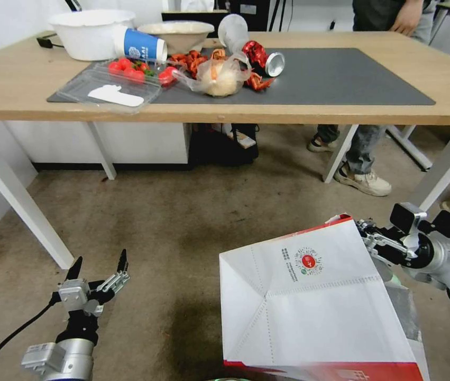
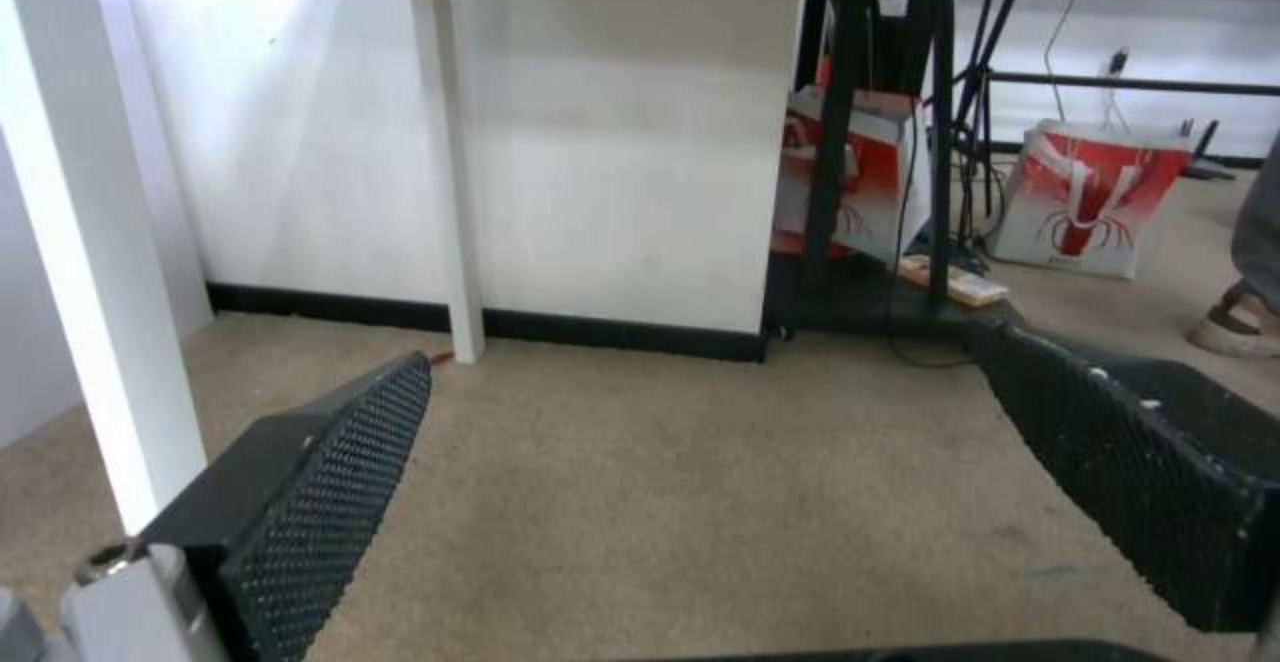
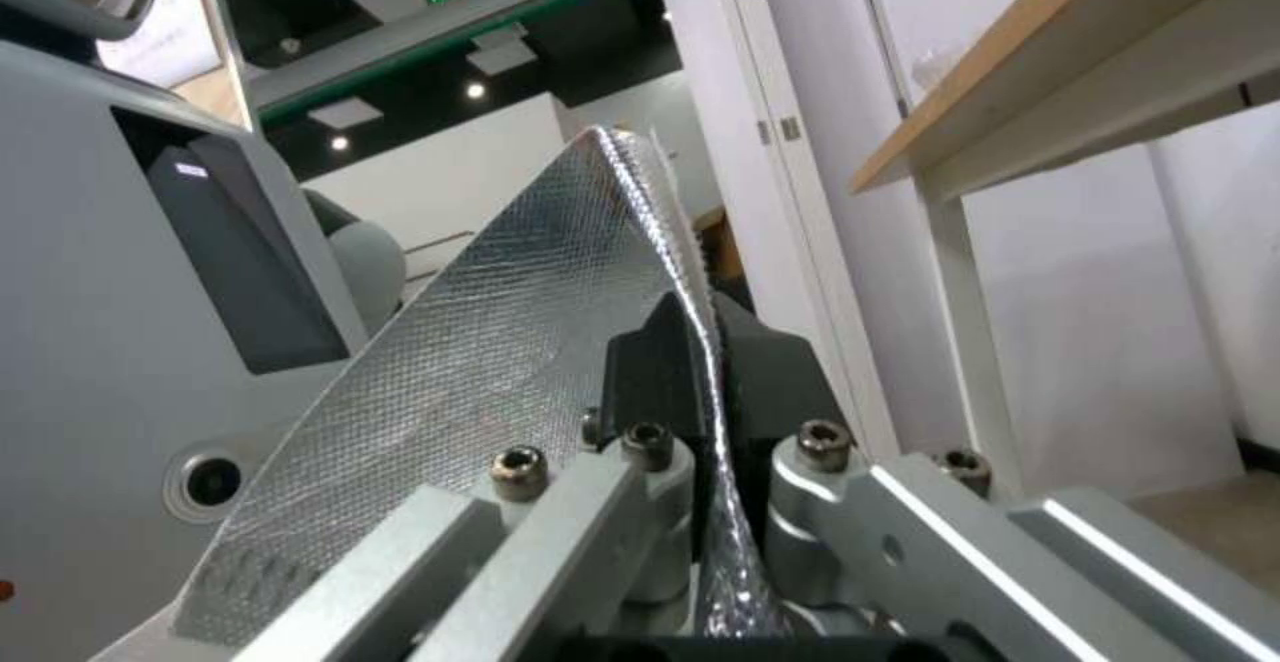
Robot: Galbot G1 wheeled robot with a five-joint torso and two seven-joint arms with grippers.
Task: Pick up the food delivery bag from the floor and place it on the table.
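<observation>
The delivery bag (image 1: 314, 307) is pinched at its foil-lined rim by the right gripper (image 1: 367, 235) and held tilted above the floor (image 1: 182, 222), below the table (image 1: 24, 90). Placement on the table is not yet done. The left gripper (image 1: 98, 272) is spread, idle, low.

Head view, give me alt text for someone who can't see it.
The right gripper is shut on the top edge of the food delivery bag, above the floor. The open left gripper hovers empty before the cluttered table.
</observation>
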